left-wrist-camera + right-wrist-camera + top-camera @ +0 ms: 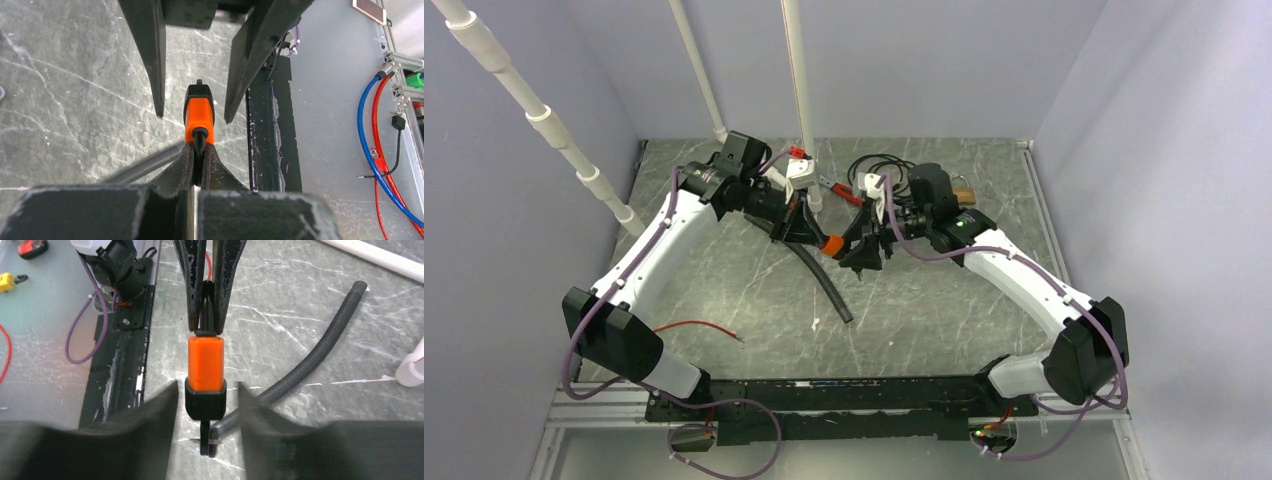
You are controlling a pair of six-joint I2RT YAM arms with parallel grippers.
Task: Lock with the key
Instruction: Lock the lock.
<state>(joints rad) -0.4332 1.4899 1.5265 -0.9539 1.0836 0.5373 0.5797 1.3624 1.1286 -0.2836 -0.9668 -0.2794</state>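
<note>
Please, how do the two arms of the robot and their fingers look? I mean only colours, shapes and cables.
The left arm and right arm have smooth white link shells with bulky black joint housings. A lilac cable runs loosely along each. A small green light glows near the right wrist. The fingers are plain matte black, long, tapering to narrow tips.
</note>
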